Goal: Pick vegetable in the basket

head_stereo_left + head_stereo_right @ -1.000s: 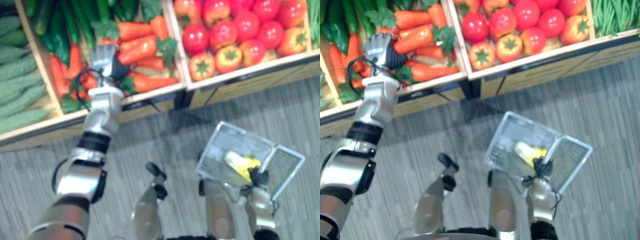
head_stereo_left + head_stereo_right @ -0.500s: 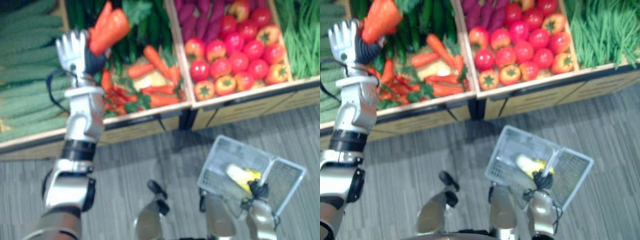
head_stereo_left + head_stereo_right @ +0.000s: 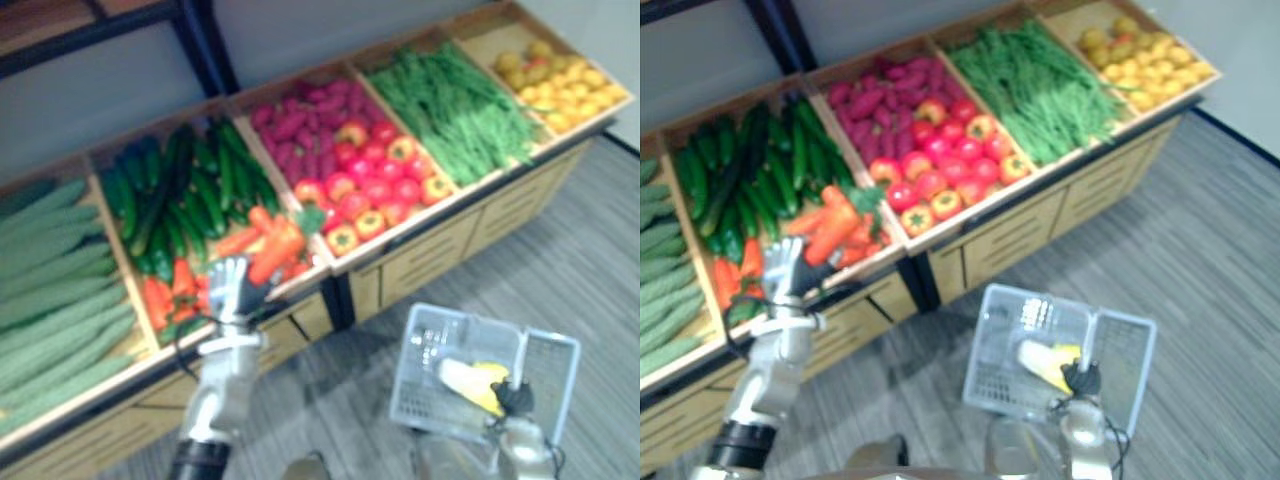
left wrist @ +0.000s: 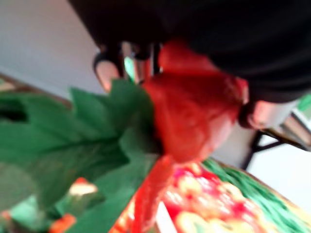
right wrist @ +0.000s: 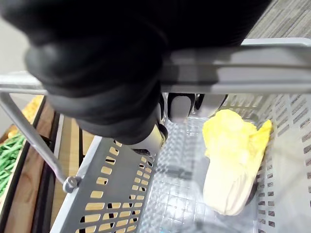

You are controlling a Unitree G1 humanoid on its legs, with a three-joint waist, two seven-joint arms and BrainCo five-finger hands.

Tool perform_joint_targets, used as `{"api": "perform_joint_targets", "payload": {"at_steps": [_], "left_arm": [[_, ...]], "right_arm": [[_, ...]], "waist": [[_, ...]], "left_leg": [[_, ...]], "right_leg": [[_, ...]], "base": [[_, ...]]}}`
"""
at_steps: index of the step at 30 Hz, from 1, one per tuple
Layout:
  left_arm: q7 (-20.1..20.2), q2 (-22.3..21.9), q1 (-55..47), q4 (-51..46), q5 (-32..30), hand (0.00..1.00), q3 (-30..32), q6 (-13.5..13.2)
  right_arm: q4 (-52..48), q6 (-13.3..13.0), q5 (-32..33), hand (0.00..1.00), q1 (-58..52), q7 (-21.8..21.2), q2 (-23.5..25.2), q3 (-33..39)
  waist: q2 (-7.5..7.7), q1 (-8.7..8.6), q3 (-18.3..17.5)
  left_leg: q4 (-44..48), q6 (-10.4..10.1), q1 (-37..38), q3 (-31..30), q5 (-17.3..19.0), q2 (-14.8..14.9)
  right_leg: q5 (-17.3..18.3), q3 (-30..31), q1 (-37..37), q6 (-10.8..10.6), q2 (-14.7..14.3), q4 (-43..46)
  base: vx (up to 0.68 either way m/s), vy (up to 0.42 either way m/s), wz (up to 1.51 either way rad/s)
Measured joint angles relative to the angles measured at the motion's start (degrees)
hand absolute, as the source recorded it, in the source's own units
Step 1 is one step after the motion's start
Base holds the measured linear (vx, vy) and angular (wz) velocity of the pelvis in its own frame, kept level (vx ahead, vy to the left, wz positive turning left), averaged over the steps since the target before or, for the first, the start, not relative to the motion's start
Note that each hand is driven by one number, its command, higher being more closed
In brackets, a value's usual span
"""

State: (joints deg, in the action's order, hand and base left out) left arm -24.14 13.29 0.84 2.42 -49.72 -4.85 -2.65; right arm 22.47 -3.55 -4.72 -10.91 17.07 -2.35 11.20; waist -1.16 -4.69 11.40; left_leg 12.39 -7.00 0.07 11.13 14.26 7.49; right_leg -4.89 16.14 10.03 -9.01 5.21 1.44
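Note:
My left hand (image 3: pixel 230 290) is shut on an orange carrot (image 3: pixel 275 250) with green leaves and holds it just above the front edge of the carrot bin (image 3: pixel 185 290). In the left wrist view the carrot (image 4: pixel 194 111) and its leaves (image 4: pixel 87 141) lie between the fingers (image 4: pixel 109 73) and the thumb. At the lower right my right hand (image 3: pixel 515 400) grips the handle (image 5: pixel 233 77) of a grey plastic basket (image 3: pixel 430 360). A yellow-white cabbage (image 5: pixel 228 165) lies inside the basket.
A long wooden display shelf (image 3: pixel 1020 225) runs across the back. Its bins hold pale green gourds (image 3: pixel 50 290), dark cucumbers (image 3: pixel 180 195), tomatoes (image 3: pixel 375 190), purple sweet potatoes (image 3: pixel 295 120), green beans (image 3: pixel 450 110) and yellow fruit (image 3: pixel 555 80). Grey floor (image 3: pixel 1210 240) lies in front.
My left hand closed on a carrot in the bin, lifted it out and now holds it over the bin's front edge. The camera has swung up. The basket stays in my right hand.

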Motion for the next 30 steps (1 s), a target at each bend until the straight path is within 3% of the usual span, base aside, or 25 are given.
{"api": "perform_joint_targets", "payload": {"at_steps": [1, 2, 3, 4, 5, 6, 7, 8, 9, 11, 12, 13, 14, 15, 17, 19, 20, 21, 22, 24, 26, 27, 28, 29, 30], "left_arm": [[0.35, -0.21, -0.06, 0.00, 0.01, 1.00, -2.18, -0.33], [0.42, -0.40, 0.08, 0.01, 0.04, 1.00, -3.28, -0.84], [0.73, -1.04, 0.31, 0.01, 0.03, 1.00, -4.19, -1.30], [1.86, -1.96, 0.79, 0.05, 0.10, 1.00, -4.27, -1.43], [2.15, -2.03, 0.95, 0.10, 0.11, 1.00, -4.30, -1.49], [3.11, -1.77, 1.44, 0.01, 0.10, 1.00, -4.27, -2.41], [3.23, -1.58, 1.72, -0.06, 0.08, 1.00, -4.11, -2.70], [3.64, -3.13, 1.31, 0.28, 0.15, 1.00, -3.85, -2.93], [4.18, -3.60, 0.21, -0.22, 0.26, 1.00, -3.85, -3.74], [4.84, -4.16, -1.73, -0.20, 1.67, 1.00, -5.10, -4.39], [5.16, -4.83, -3.20, -0.18, 2.36, 1.00, -6.46, -4.42], [5.28, -5.08, -3.78, -0.16, 2.37, 1.00, -7.08, -4.46], [5.32, -5.93, -4.38, 0.67, 2.38, 1.00, -7.69, -4.47], [5.45, -6.65, -4.48, 1.77, 2.37, 1.00, -8.45, -4.42], [5.42, -7.47, -4.55, 3.40, 2.37, 1.00, -10.11, -4.51], [5.37, -8.39, -4.46, 5.79, 2.36, 1.00, -11.45, -4.73], [5.28, -8.99, -4.52, 7.16, 2.38, 1.00, -12.31, -4.82], [5.20, -9.49, -4.76, 7.88, 2.41, 1.00, -13.23, -4.92], [5.13, -9.71, -4.92, 8.07, 2.48, 1.00, -13.56, -4.96], [4.60, -10.33, -5.09, 10.11, 2.49, 1.00, -15.09, -5.11], [4.00, -10.52, -5.64, 10.70, 2.55, 1.00, -15.66, -5.05], [3.81, -10.62, -5.48, 10.77, 2.87, 1.00, -15.78, -4.95], [3.53, -10.90, -5.27, 10.84, 3.69, 1.00, -16.75, -4.63], [2.95, -10.70, -4.89, 11.10, 3.90, 1.00, -17.56, -4.39], [2.57, -10.53, -4.20, 12.08, 3.92, 1.00, -18.07, -4.29]], "right_arm": [[-2.07, 0.29, -0.24, 1.00, -0.44, 0.07, 0.54, 0.08], [-3.03, 0.40, -0.45, 1.00, -0.29, 0.19, 0.92, 0.10], [-4.10, 0.45, -1.32, 1.00, 0.43, 0.43, 1.24, 0.13], [-4.80, 0.61, -1.86, 1.00, 2.07, 0.53, 1.01, -0.52], [-5.10, 0.61, -2.03, 1.00, 2.37, 0.53, 1.06, -0.66], [-7.54, 0.62, -2.18, 1.00, 2.56, 0.54, 1.76, -1.08], [-9.15, 0.63, -2.18, 1.00, 2.25, 0.64, 2.34, -1.58], [-9.25, 1.34, -2.15, 1.00, 4.15, 0.92, 1.32, -2.49], [-9.35, 1.64, -2.15, 1.00, 6.10, 1.18, 1.36, -3.98], [-9.23, 1.79, -2.14, 1.00, 7.47, 1.17, 1.66, -6.66], [-9.21, 1.80, -2.14, 1.00, 7.90, 1.10, 1.64, -8.59], [-9.17, 1.84, -2.11, 1.00, 8.43, 1.05, 1.62, -9.86], [-8.93, 2.06, -2.07, 1.00, 10.09, 0.69, 1.38, -12.66], [-9.00, 2.08, -1.92, 1.00, 10.67, 0.03, 1.17, -16.00], [-9.63, 2.08, -1.38, 1.00, 10.71, -1.05, 1.11, -20.05], [-11.08, 2.07, -1.33, 1.00, 10.65, -1.56, 0.86, -23.68], [-11.96, 2.07, -0.82, 1.00, 10.63, -1.95, 0.69, -25.71], [-12.84, 2.06, 0.65, 1.00, 10.76, -2.53, 0.57, -27.13], [-13.28, 2.06, 1.31, 1.00, 10.89, -2.79, 0.60, -27.88], [-15.22, 1.79, 3.49, 1.00, 11.03, -3.57, 0.65, -31.02], [-15.06, 1.62, 3.75, 1.00, 11.32, -3.84, 0.65, -32.57], [-15.01, 1.55, 3.88, 1.00, 11.33, -3.91, 0.54, -32.53], [-15.01, 1.52, 4.72, 1.00, 11.32, -4.09, 0.38, -32.54], [-14.80, 1.51, 4.95, 1.00, 11.32, -4.25, 0.44, -32.45], [-14.63, 1.51, 5.22, 1.00, 10.94, -4.20, 0.46, -32.36]], "waist": [[0.52, -0.48, -0.06], [0.91, -0.58, -0.20], [0.90, -0.47, -0.21], [0.79, -0.22, -0.14], [0.83, -0.02, -0.12], [1.90, 0.66, -0.17], [3.08, 0.42, 0.02], [0.11, 0.80, 0.15], [-1.03, 2.08, 0.39], [-0.84, 2.38, 0.15], [-0.45, 3.18, -0.20], [-0.10, 3.65, -0.40], [-0.37, 4.23, -0.34], [-0.74, 4.09, -0.44], [-0.58, 4.56, -0.43], [0.04, 4.52, -0.46], [0.15, 4.51, -0.47], [0.03, 4.94, -0.54], [0.04, 5.09, -0.53], [0.21, 5.50, -0.51], [0.39, 6.15, -0.52], [0.28, 6.41, -0.58], [-0.05, 6.37, -0.78], [-0.26, 6.40, -1.03], [0.72, 6.25, -1.63]], "left_leg": [[-0.16, 0.33, 0.46, 1.48, -0.13, -0.69], [0.16, 0.62, 0.63, 3.10, -0.30, -0.97], [0.05, 1.18, 0.45, 5.47, -0.73, -0.38], [0.54, 3.41, -0.83, 7.86, -2.41, -0.46], [0.58, 3.80, -1.01, 8.39, -2.67, -0.44], [-0.18, 4.56, -0.22, 11.63, -3.13, -1.31], [-0.96, 4.77, 1.51, 14.38, -2.56, -2.38], [-4.10, 5.19, 3.91, 20.01, -2.01, -0.76], [-4.56, 4.91, 4.14, 24.98, -2.37, 0.75], [-4.30, 4.84, 5.02, 29.44, -2.30, 0.80], [-4.13, 4.82, 5.52, 32.30, -2.27, 0.80], [-4.05, 4.80, 5.59, 34.03, -2.28, 0.79], [-3.91, 4.35, 5.60, 37.24, -2.68, 1.36], [-3.87, 3.42, 5.62, 38.89, -3.46, 2.26], [-2.70, 3.20, 7.36, 40.69, -3.96, 4.56], [3.65, 3.40, 8.00, 41.58, -3.55, 7.87], [11.43, 3.49, 6.92, 39.70, -2.46, 11.06], [17.55, 3.90, 4.80, 34.10, -0.94, 13.20], [19.24, 3.76, 3.36, 29.98, -0.07, 13.22], [17.07, 2.42, -1.93, 10.31, 2.72, 7.54], [11.30, 2.17, -2.72, 0.25, 3.29, 2.71], [7.70, 2.53, -3.01, -1.64, 1.61, 1.61], [4.34, 2.92, -3.29, -1.90, -2.33, 1.60], [3.17, 2.33, -3.66, -1.68, -3.81, 1.95], [1.47, 2.49, -2.81, -1.14, -4.05, 1.56]], "right_leg": [[-1.09, 0.60, 0.51, 0.14, 0.63, -0.26], [-1.92, -0.60, 1.38, 1.57, 1.01, -0.52], [-4.05, -7.26, 3.18, 7.35, 1.47, -0.44], [-11.33, -20.04, 5.24, 18.79, 0.54, -1.49], [-13.44, -21.96, 5.22, 20.74, 0.25, -2.64], [-15.08, -27.51, 3.10, 19.45, 0.73, -7.10], [-6.24, -32.23, 1.78, 20.29, 1.77, -7.26], [2.14, -42.73, 1.67, 11.09, 2.90, -6.08], [3.41, -48.34, 4.08, 12.99, 4.77, 1.64], [5.89, -53.56, 4.96, 13.10, 10.23, 18.59], [10.93, -55.45, 2.83, 11.36, 11.89, 21.94], [12.77, -55.89, 2.07, 9.90, 11.87, 21.44], [12.25, -56.29, 2.44, 8.90, 10.42, 18.51], [9.15, -53.58, 2.26, 10.88, 6.43, 13.49], [5.48, -49.87, -0.39, 12.14, 0.80, 5.69], [4.20, -45.79, -2.52, 12.63, -2.14, 1.98], [4.15, -43.12, -3.71, 12.56, -3.66, 0.46], [4.18, -40.22, -4.33, 12.43, -5.30, -0.52], [4.12, -38.76, -4.40, 12.36, -5.93, -0.66], [3.79, -33.62, -4.69, 12.32, -6.89, -0.71], [3.34, -30.43, -5.73, 12.15, -6.80, -0.78], [3.19, -29.46, -6.22, 12.18, -6.90, -0.68], [3.05, -28.89, -6.63, 12.17, -7.36, -0.69], [3.04, -28.54, -7.08, 12.00, -7.82, -0.92], [2.57, -28.41, -7.34, 11.21, -7.24, -1.87]], "base": [[-0.03, 0.103, -0.55], [-0.03, 0.079, -0.85], [-0.04, 0.069, -1.25], [-0.06, 0.045, -1.18], [-0.12, 0.042, -1.33], [-0.13, -0.011, -0.80], [-0.17, 0.018, -1.42], [-0.16, 0.034, -1.66], [-0.15, 0.055, -1.79], [-0.04, 0.001, -1.39], [0.01, -0.038, -1.33], [0.01, -0.085, -1.47], [0.02, -0.081, -1.41], [0.04, -0.122, -1.35], [0.06, -0.160, -1.35], [0.05, -0.109, -1.28], [0.04, -0.051, -1.26], [0.04, -0.039, -1.30], [0.04, -0.022, -1.28], [0.05, 0.000, -1.25], [0.04, 0.046, -1.04], [0.04, 0.104, -0.79], [0.03, 0.118, -0.46], [0.06, 0.156, -0.22], [0.07, 0.191, -0.03]]}}
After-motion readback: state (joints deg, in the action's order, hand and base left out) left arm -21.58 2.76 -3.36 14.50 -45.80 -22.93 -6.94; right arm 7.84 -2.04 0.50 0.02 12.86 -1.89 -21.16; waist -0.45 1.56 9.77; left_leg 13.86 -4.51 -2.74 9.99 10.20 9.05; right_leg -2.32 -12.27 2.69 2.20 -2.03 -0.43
